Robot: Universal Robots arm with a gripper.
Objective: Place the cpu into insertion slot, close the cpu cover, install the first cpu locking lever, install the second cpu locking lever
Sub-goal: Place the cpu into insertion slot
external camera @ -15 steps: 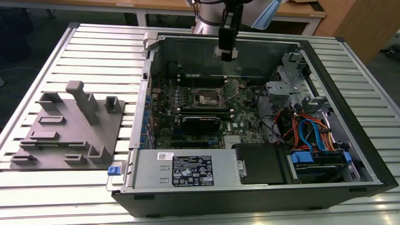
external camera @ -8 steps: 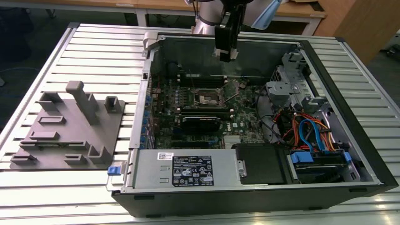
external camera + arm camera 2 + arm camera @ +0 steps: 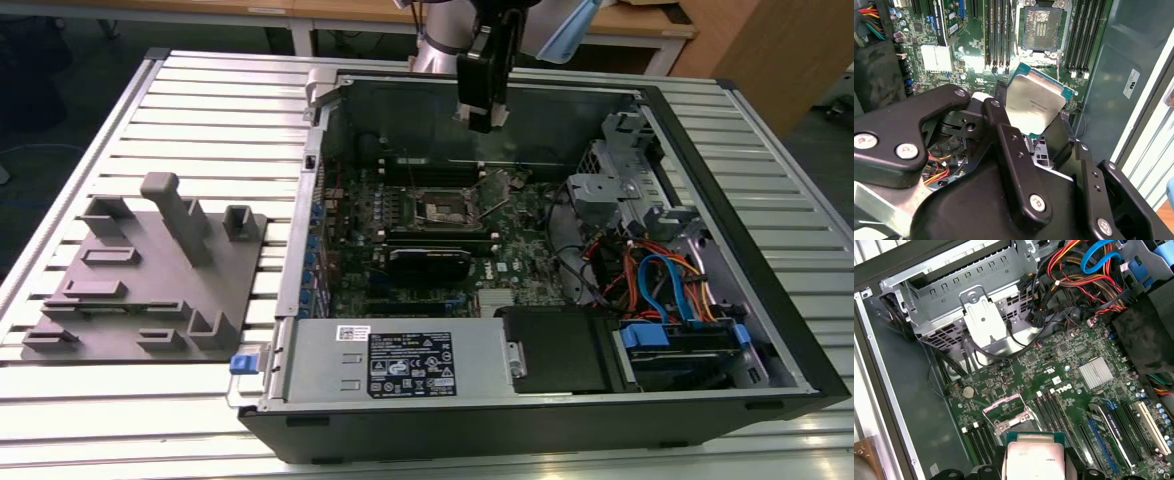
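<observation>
The cpu (image 3: pixel 1033 102), a flat square chip with a pale metal top, sits between my fingers (image 3: pixel 1004 135) with my gripper (image 3: pixel 1034 122) shut on its edges; the first wrist view shows the cpu (image 3: pixel 1034 459) too. In the exterior view my gripper (image 3: pixel 482 118) hangs high over the open computer case, above its back wall. The insertion slot (image 3: pixel 447 207) lies below on the green motherboard, apart from the chip, its dark centre bare in the second wrist view (image 3: pixel 1040 29). A thin metal frame, apparently the cpu cover (image 3: pixel 1004 401), stands at the slot. The locking levers are too small to tell.
The case wall (image 3: pixel 561 100) rises behind the arm. Memory slots (image 3: pixel 996 30) flank the socket, with a black expansion card beyond. A drive cage (image 3: pixel 979 305) and coloured cables (image 3: pixel 654 270) crowd the exterior view's right. A grey fixture (image 3: pixel 147 270) lies on the table.
</observation>
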